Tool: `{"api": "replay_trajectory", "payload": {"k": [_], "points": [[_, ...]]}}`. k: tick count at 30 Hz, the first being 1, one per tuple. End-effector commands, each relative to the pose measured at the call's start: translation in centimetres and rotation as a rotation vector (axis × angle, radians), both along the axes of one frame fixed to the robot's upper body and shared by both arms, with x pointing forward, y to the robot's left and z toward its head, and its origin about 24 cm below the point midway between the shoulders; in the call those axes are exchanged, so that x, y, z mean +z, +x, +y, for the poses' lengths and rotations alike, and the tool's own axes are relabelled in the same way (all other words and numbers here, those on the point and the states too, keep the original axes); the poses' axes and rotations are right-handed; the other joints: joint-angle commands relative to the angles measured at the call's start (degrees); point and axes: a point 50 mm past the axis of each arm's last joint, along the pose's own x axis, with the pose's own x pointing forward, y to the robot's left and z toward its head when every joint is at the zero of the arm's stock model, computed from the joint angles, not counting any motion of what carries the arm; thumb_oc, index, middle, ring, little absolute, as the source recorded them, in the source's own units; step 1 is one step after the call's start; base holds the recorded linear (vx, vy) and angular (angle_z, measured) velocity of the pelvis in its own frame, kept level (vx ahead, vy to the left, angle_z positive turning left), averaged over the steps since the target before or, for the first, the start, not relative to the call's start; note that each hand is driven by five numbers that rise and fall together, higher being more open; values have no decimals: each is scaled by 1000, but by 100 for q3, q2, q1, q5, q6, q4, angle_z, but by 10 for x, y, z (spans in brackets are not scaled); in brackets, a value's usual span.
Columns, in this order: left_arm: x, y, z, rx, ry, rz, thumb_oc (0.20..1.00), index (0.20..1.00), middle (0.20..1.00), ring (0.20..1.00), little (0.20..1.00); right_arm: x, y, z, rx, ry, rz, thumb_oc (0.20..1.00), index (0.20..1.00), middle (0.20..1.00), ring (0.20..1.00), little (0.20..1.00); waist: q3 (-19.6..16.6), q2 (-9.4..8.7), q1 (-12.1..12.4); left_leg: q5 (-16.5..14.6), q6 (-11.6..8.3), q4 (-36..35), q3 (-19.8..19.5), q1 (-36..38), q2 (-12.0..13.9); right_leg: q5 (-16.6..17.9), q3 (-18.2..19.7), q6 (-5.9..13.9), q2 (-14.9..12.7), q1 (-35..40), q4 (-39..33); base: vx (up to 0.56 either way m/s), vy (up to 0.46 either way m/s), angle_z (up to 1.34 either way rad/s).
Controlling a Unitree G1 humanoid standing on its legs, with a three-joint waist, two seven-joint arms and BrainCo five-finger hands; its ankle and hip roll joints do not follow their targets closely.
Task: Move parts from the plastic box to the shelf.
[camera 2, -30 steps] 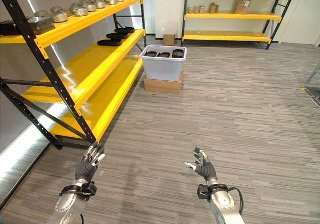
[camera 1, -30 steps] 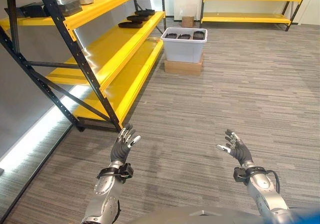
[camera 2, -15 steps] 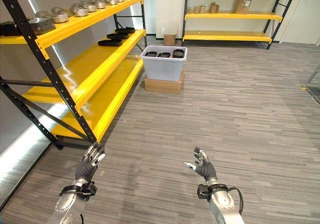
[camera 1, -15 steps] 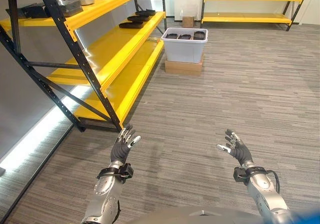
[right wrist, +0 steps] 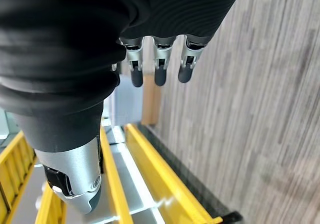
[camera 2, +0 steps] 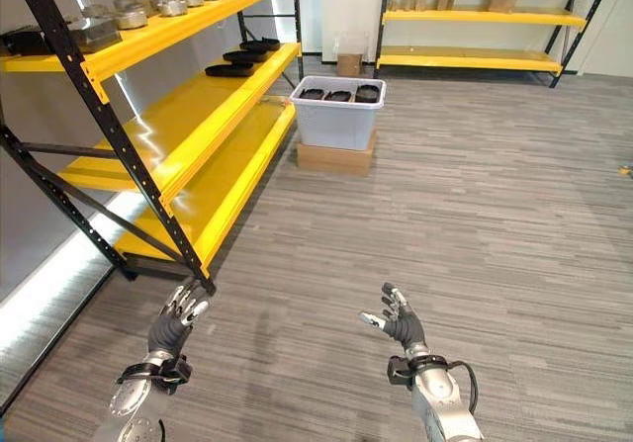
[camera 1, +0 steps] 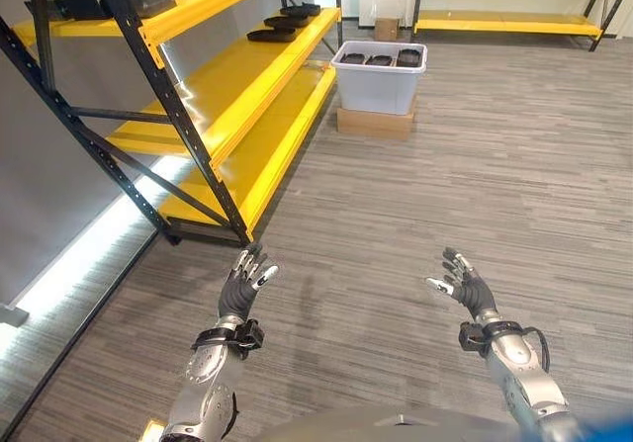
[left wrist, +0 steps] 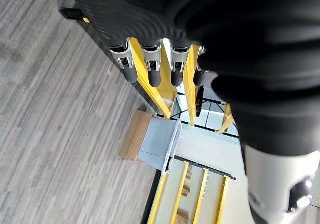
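A grey plank floor (camera 1: 475, 165) is bordered on the left by the yellow shelf (camera 1: 232, 76). Dark parts (camera 1: 381, 59) are seen in the plastic box (camera 1: 381, 81), which is set on a cardboard box (camera 1: 374, 122) just beside the shelf. Well apart from it, the left robot hand (camera 1: 243, 286) and right robot hand (camera 1: 459, 286) are held over the floor with fingers spread, holding nothing.

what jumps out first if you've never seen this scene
The long yellow shelf on black posts runs up the left side, with dark parts on its middle level. Beyond its far end a grey plastic box sits on a cardboard base. Near the camera, the left robot hand and right robot hand hover open and empty.
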Motion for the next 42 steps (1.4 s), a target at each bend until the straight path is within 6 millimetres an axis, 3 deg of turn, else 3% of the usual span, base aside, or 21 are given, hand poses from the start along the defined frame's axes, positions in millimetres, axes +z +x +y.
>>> {"api": "replay_trajectory", "payload": {"k": [1, 2, 4, 8, 11, 13, 16, 21, 23, 24, 25, 26, 27, 28, 29, 33, 34, 35, 36, 38, 42], "points": [[31, 22, 13, -20, 100, -155, 1000, 1000, 1000, 1000, 1000, 22, 15, 11, 31, 69, -133, 1000, 1000, 1000, 1000, 1000, 342, -356, 33, -852, 418, 896, -315, -310, -277, 367, 158, 417, -831, -472, 1609, -47, 260, 31], [34, 23, 13, -34, 120, -164, 1000, 1000, 1000, 1000, 1000, 22, 13, 9, 27, 58, -135, 1000, 1000, 1000, 1000, 1000, 476, -313, -17, -951, 581, 1078, -397, -312, -459, 932, 400, 263, -887, -940, 2509, -28, 189, 37], [35, 24, 13, -37, 128, -167, 1000, 1000, 1000, 1000, 1000, 23, 13, 8, 20, 58, -141, 1000, 1000, 1000, 1000, 1000, 568, -278, -29, -998, 671, 1178, -403, -289, -530, 1110, 457, 208, -889, -1147, 2943, -14, 290, 33], [28, 21, 11, -36, 62, -134, 1000, 1000, 1000, 1000, 1000, 22, 11, 5, 17, 58, -133, 1000, 1000, 1000, 1000, 1000, 805, -149, -36, -1278, 842, 1403, -240, -18, -627, 761, 18, 126, -862, -1764, 3693, 81, 208, 2], [31, 23, 11, -32, 66, -156, 1000, 1000, 1000, 1000, 1000, 25, 15, -1, 6, 43, -144, 1000, 1000, 1000, 1000, 1000, 968, -203, -101, -1707, 918, 1713, -203, 262, -819, 581, -567, 205, -781, -2056, 3025, 255, 88, -60], [28, 26, 5, -34, 58, -148, 1000, 1000, 1000, 1000, 1000, 25, 16, -1, 5, 41, -147, 1000, 1000, 1000, 1000, 1000, 966, -248, -262, -1914, 845, 1666, -403, 605, -854, 594, -367, 253, -250, -2291, 2211, 289, -43, -3], [28, 29, -1, -42, 44, -156, 1000, 1000, 1000, 1000, 1000, 28, 20, 2, 5, 43, -161, 1000, 1000, 1000, 1000, 1000, 869, -315, -374, -2050, 744, 1564, -601, 884, -878, 758, -218, 325, 40, -2454, 1593, 306, -67, 47], [31, 30, -2, -42, 44, -168, 1000, 1000, 1000, 1000, 1000, 31, 21, 2, 3, 56, -176, 1000, 1000, 1000, 1000, 1000, 462, -237, -488, -2150, 463, 1799, -612, 1196, -421, 287, -505, 24, 380, -2356, 1892, 461, -142, 46], [29, 30, -1, -48, 52, -157, 1000, 1000, 1000, 1000, 1000, 28, 20, -3, -1, 38, -166, 1000, 1000, 1000, 1000, 1000, 338, -158, -543, -2027, 339, 2309, -590, 1192, -102, -123, -633, -106, 572, -2389, 2510, 683, -243, 28], [24, 27, 1, -32, 36, -129, 1000, 1000, 1000, 1000, 1000, 22, 13, -2, -2, 50, -131, 1000, 1000, 1000, 1000, 1000, 207, -124, -563, -1063, 111, 2926, -477, 1066, 245, -430, -624, -360, 849, -1986, 2508, 615, -234, -7], [24, 27, 1, -32, 37, -129, 1000, 1000, 1000, 1000, 1000, 22, 13, -2, -2, 51, -131, 1000, 1000, 1000, 1000, 1000, 193, -138, -574, -1041, 110, 2919, -490, 1044, 231, -407, -627, -360, 833, -1990, 2480, 520, -274, -16], [32, 28, 2, -59, 67, -164, 1000, 1000, 1000, 1000, 1000, 23, 8, -9, -16, 63, -131, 1000, 1000, 1000, 1000, 1000, 322, -227, -488, -260, -14, 4832, -543, 140, 63, -555, -458, -528, 971, -1609, 2354, 333, -239, 38], [36, 29, 0, -47, 38, -181, 1000, 1000, 1000, 1000, 1000, 25, 10, -14, -31, 48, -143, 1000, 1000, 1000, 1000, 1000, 476, -397, -360, -274, 100, 5287, -549, -662, -178, -617, -380, -598, 951, -1255, 2093, 339, -232, 14], [36, 29, 0, -48, 37, -181, 1000, 1000, 1000, 1000, 1000, 25, 10, -14, -32, 48, -143, 1000, 1000, 1000, 1000, 1000, 491, -370, -349, -315, 102, 5334, -546, -664, -150, -633, -383, -599, 978, -1251, 2113, 293, -140, -28], [34, 28, -2, -44, 13, -172, 1000, 1000, 1000, 1000, 1000, 27, 11, -19, -63, 33, -148, 1000, 1000, 1000, 1000, 1000, 645, -425, -130, -786, 274, 5266, -431, -1357, -361, -755, -207, -632, 1008, -942, 2066, 149, -25, -78], [34, 25, -2, -47, 12, -173, 1000, 1000, 1000, 1000, 1000, 30, 14, -20, -80, 41, -171, 1000, 1000, 1000, 1000, 1000, 703, -485, 23, -910, 353, 4511, -396, -1817, -438, -843, -89, -597, 957, -716, 2057, 207, 9, -57], [31, 20, 0, -56, 28, -161, 1000, 1000, 1000, 1000, 1000, 29, 12, -20, -76, 22, -169, 1000, 1000, 1000, 1000, 1000, 724, -524, 94, -799, 318, 3742, -344, -2157, -239, -994, -40, -584, 923, -495, 1998, 323, 98, -72], [29, 17, 1, -56, 38, -151, 1000, 1000, 1000, 1000, 1000, 29, 12, -20, -66, 1, -173, 1000, 1000, 1000, 1000, 1000, 774, -453, 226, -266, 156, 2936, -605, -2306, -194, -1076, 130, -596, 1004, -278, 1952, 324, 96, -88], [28, 17, 1, -56, 38, -151, 1000, 1000, 1000, 1000, 1000, 29, 11, -20, -66, 2, -173, 1000, 1000, 1000, 1000, 1000, 793, -468, 229, -248, 156, 2896, -597, -2262, -204, -1078, 135, -596, 990, -250, 1945, 379, 178, -108], [28, 16, 7, -36, 71, -145, 1000, 1000, 1000, 1000, 1000, 27, 9, -19, -52, -12, -165, 1000, 1000, 1000, 1000, 1000, 704, -350, 321, 367, -93, 1674, -952, -2180, 42, -1310, 380, -535, 1007, 218, 1757, 474, 264, -75], [29, 16, 8, -40, 79, -149, 1000, 1000, 1000, 1000, 1000, 26, 7, -11, -20, 13, -159, 1000, 1000, 1000, 1000, 1000, 583, -352, 279, 336, -30, 1591, -819, -1963, 39, -1416, 327, -443, 889, 363, 1767, 249, 158, -30]]}}
